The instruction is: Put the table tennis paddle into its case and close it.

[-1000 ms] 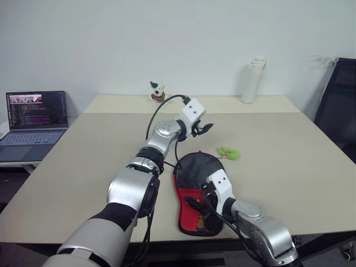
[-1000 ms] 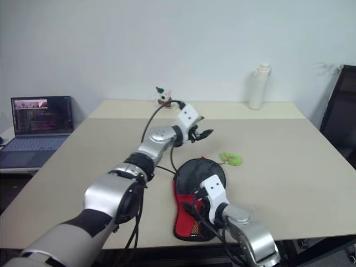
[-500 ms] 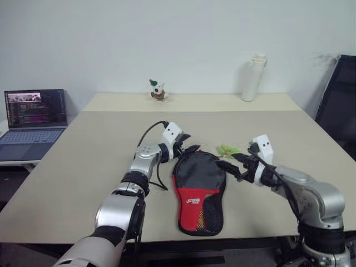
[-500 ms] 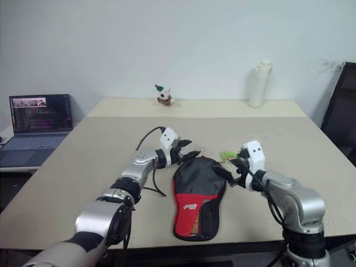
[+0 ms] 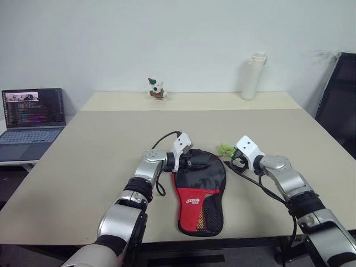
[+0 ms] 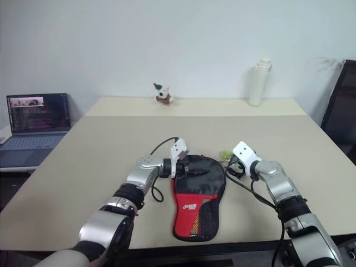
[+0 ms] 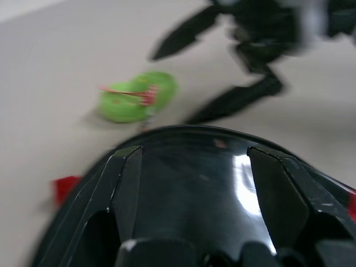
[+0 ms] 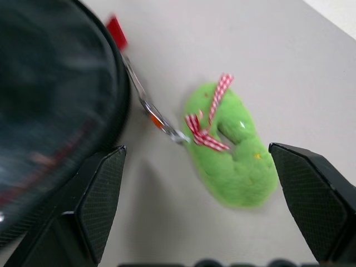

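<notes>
I see the case (image 5: 199, 186) lying flat on the table (image 5: 83, 156), its round black end pointing away from me and its red narrow end with the mesh pocket toward the near edge. I cannot see the table tennis paddle by itself anywhere on the table; the case looks filled and flat, so I judge the paddle is already inside, but I cannot confirm this from these views.

So I think the step in hand is the closing. My left claw (image 5: 193, 164) is over the left part of the round end, fingers apart and empty; in the left wrist view its two fingers (image 7: 127, 183) lie low over the shiny black fabric. Whether they touch it, I cannot tell. My right claw (image 5: 231, 161) is just beside the right rim of the round end, wide open and holding nothing. In the right wrist view I see, between its fingers (image 8: 103, 197), a thin metal zip pull (image 8: 156, 118) with a small red tab (image 8: 115, 30) at the case's rim, and the green soft toy (image 8: 233, 150) seems to hang on the end of this pull.

For the next move I would press the case down with the left claw so that it does not slide, then close the right claw on the pull, not on the toy. The pull is thin and lies flat, so it asks for a low, exact approach.
</notes>
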Controlling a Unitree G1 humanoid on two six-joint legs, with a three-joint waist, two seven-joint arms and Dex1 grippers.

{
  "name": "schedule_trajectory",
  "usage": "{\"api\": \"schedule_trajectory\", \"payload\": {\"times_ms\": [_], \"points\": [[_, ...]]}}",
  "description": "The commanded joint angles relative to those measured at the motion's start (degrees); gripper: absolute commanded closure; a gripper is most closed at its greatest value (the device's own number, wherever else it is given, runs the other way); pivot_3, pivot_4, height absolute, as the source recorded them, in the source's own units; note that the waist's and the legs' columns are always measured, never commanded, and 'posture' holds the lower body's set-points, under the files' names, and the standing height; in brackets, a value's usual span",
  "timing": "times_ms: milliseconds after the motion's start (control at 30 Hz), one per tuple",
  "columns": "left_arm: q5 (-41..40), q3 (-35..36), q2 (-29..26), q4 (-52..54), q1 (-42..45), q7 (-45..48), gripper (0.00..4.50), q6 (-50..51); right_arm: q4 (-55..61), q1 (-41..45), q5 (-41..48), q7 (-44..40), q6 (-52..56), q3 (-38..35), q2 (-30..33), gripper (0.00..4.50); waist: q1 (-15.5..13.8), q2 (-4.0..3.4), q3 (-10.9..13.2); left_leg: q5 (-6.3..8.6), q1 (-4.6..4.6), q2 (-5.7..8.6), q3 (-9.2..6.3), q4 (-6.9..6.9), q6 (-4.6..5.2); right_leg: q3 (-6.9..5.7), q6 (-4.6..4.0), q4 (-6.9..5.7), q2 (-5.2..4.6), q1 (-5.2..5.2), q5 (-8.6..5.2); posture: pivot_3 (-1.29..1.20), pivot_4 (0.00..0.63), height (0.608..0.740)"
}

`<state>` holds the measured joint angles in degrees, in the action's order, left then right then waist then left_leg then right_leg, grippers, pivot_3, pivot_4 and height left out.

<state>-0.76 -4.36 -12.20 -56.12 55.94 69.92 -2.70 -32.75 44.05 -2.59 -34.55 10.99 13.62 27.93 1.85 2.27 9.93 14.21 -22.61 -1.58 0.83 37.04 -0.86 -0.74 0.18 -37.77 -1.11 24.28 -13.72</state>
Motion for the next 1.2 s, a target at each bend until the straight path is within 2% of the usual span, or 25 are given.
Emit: {"api": "schedule_trajectory", "payload": {"times_ms": [33,167,333,400,433,800,833,1000,1200], "points": [[0.32,-2.32,-2.35,1.66,0.73,6.17,1.26,0.66,-7.88,4.76,-3.27,2.41,-6.87,-0.23,-0.95,0.0,0.04,-0.02,0.01,0.0,0.01,0.0,-0.01,0.0,0.0,0.0,0.0,-0.03,0.01,0.0,0.0,0.0,0.15,0.74],[2.1,-4.49,-4.69,-0.42,1.49,7.57,1.26,-1.57,-15.96,8.08,-5.29,4.26,-10.14,-0.77,-2.32,0.0,-0.01,-0.07,0.04,-0.01,0.05,-0.04,-0.01,0.0,0.0,0.03,-0.02,-0.1,0.04,0.01,0.01,0.0,0.15,0.74],[3.3,-4.85,-5.15,-3.26,2.01,5.81,1.26,-3.33,-20.33,9.37,-6.18,4.94,-11.34,-1.22,-3.62,0.0,-0.02,-0.07,0.04,0.0,0.03,-0.02,0.03,0.02,0.0,0.08,-0.03,-0.09,-0.01,0.01,0.01,0.0,0.15,0.74],[3.67,-5.01,-4.95,-3.89,1.66,5.76,1.21,-3.7,-20.92,9.37,-6.51,4.87,-11.26,-1.09,-3.85,0.37,-0.01,-0.07,0.04,-0.01,0.04,-0.02,0.03,0.03,0.0,0.08,-0.03,-0.12,-0.02,0.01,0.02,0.0,0.15,0.74],[3.79,-5.18,-4.83,-4.09,1.43,6.03,1.21,-3.77,-21.09,9.35,-6.6,4.76,-11.19,-1.05,-3.92,0.58,-0.01,-0.07,0.04,-0.01,0.06,-0.02,0.04,0.03,0.0,0.08,-0.03,-0.14,-0.02,0.0,0.02,0.0,0.15,0.74],[5.91,-7.62,-3.81,-7.16,0.56,7.8,1.21,-4.47,-18.67,8.15,-8.32,1.17,-8.78,-0.39,-3.64,4.25,-0.1,-0.09,0.02,-0.01,0.15,-0.01,0.01,0.07,0.0,0.07,-0.03,-0.21,-0.02,-0.09,0.02,0.0,0.15,0.74],[6.08,-7.79,-3.84,-7.54,0.57,7.77,1.21,-4.5,-17.96,7.93,-8.44,0.9,-8.48,-0.36,-3.56,4.47,-0.1,-0.1,0.02,-0.01,0.16,0.0,0.01,0.07,0.0,0.07,-0.03,-0.21,-0.02,-0.1,0.02,0.0,0.15,0.74],[7.85,-9.86,-3.92,-8.62,-0.66,8.46,1.21,-5.58,-9.75,4.78,-9.64,-0.62,-5.46,-0.31,-1.4,4.47,-0.14,-0.13,-0.02,-0.01,0.19,0.0,0.01,0.07,0.0,0.07,-0.02,-0.2,-0.02,-0.13,0.01,0.0,0.15,0.74],[7.89,-9.96,-2.97,-9.43,-0.85,8.24,1.21,-5.89,6.66,-3.92,-9.48,-4.6,2.18,-1.96,4.15,4.47,-0.53,-0.21,-0.08,-0.01,0.2,0.03,-0.04,0.08,0.01,0.03,0.09,-0.17,-0.03,-0.19,-0.05,0.0,0.15,0.74]]}}
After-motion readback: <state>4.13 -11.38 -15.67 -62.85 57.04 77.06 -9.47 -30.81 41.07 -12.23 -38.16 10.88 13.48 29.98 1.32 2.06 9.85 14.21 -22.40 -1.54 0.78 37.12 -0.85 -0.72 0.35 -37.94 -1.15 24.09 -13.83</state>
